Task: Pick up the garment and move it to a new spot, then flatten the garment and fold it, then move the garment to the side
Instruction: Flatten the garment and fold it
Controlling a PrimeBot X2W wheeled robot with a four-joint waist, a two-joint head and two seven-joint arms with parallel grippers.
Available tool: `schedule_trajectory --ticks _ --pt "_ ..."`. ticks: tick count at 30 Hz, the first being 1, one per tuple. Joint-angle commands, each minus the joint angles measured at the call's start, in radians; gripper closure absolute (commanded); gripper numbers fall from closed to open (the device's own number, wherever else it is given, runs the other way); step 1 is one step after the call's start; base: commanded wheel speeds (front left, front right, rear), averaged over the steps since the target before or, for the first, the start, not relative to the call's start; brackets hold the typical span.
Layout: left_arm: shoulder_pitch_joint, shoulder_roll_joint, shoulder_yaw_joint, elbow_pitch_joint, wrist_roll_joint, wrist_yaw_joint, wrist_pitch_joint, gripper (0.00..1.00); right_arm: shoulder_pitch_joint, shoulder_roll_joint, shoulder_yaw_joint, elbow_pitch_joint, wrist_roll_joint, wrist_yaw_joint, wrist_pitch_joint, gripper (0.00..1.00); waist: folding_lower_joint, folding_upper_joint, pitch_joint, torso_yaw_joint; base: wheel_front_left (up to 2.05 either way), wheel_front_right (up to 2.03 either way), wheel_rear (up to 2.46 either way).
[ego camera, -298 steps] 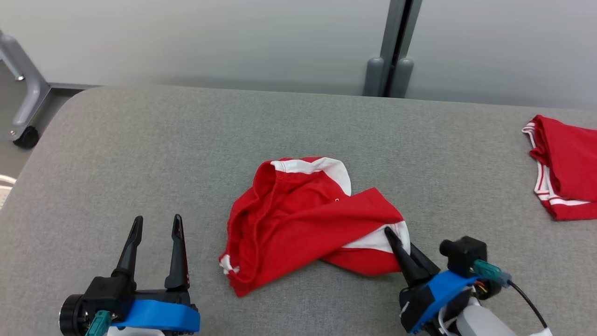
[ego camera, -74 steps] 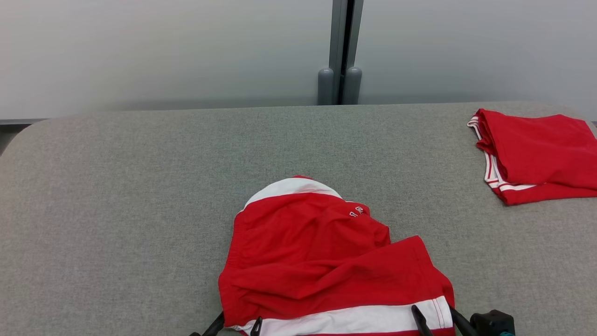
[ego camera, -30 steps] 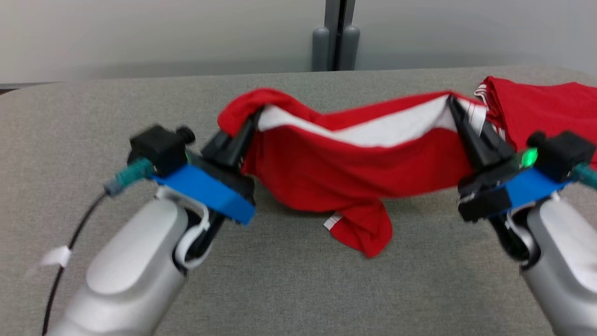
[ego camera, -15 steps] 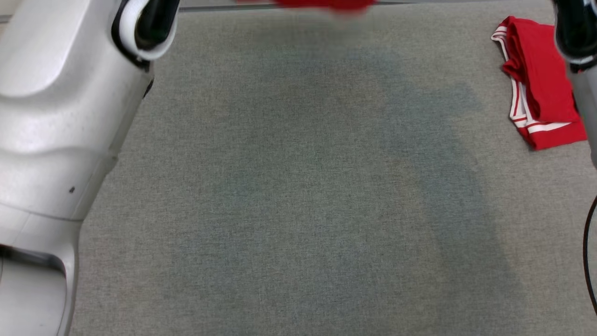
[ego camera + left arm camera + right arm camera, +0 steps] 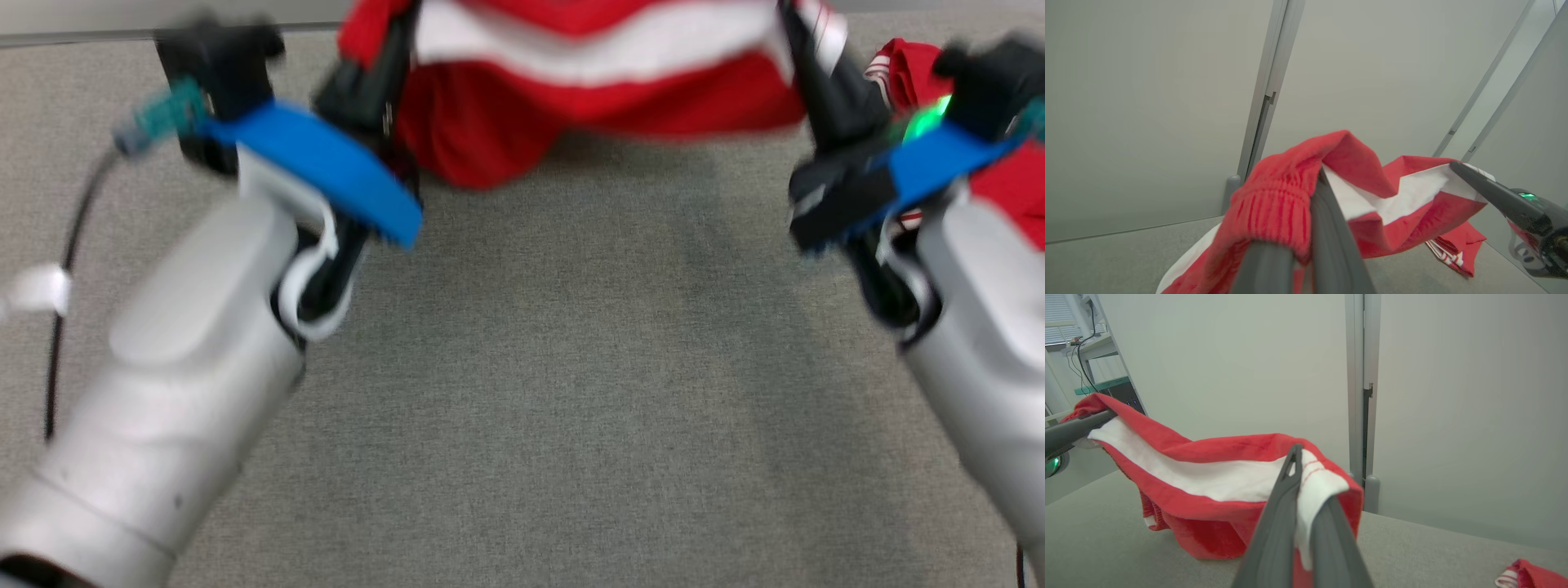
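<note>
Garment (image 5: 588, 90) strung between both arms
Your left gripper (image 5: 397, 41) and right gripper (image 5: 796, 41) each pinch shut on an end; it hangs above the table, long axis running left-right.

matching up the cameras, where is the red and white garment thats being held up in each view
head view: garment along the top edge, centre, stretched sideways above the table.
left wrist view: garment bunched at lower centre, running right.
right wrist view: garment from left to centre, white band showing.
shared landmark: folded red cloth on the table, at the right in each.
</note>
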Motion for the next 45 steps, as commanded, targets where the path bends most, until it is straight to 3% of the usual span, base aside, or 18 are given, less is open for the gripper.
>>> schedule_trajectory --ticks 1,5,9,13,28,36,45 --pt "0.032 0.002 0.006 -0.013 0.001 -0.001 -0.005 1.0 0.035 -0.008 0.006 -0.012 0.002 0.001 -0.003 1.0 0.0001 -0.0001 -0.004 0.001 0.0 0.0 0.0" --pt "0.232 0.024 0.047 -0.074 0.031 -0.001 -0.005 1.0 0.217 -0.011 -0.007 -0.08 0.029 0.001 -0.003 1.0 0.0001 -0.0001 -0.031 0.002 0.0 0.0 0.0" --pt "0.44 0.007 0.119 -0.128 0.072 -0.001 -0.005 1.0 0.391 -0.011 -0.016 -0.144 0.025 0.001 -0.003 1.0 0.0001 -0.0001 -0.065 0.005 0.0 0.0 0.0" --pt "0.606 -0.01 0.129 -0.175 0.088 -0.001 -0.005 1.0 0.553 -0.007 -0.06 -0.214 0.027 0.001 -0.003 1.0 0.0001 -0.0001 -0.096 0.017 0.0 0.0 0.0" --pt "0.903 0.028 0.057 -0.298 0.132 0.023 -0.003 1.0 1.025 -0.007 -0.183 -0.429 -0.018 0.001 -0.003 1.0 0.0001 -0.0001 -0.202 0.071 0.0 0.0 0.0" --pt "0.933 0.041 0.029 -0.366 0.125 0.016 0.016 1.0 1.072 -0.001 -0.241 -0.454 -0.019 0.001 -0.003 1.0 0.0001 -0.0001 -0.237 0.072 0.0 0.0 0.0" --pt "0.875 0.034 0.03 -0.388 0.121 0.011 0.024 1.0 0.919 -0.053 -0.276 -0.417 0.006 0.0 -0.002 1.0 0.0001 -0.0001 -0.218 0.095 0.0 0.0 0.0"
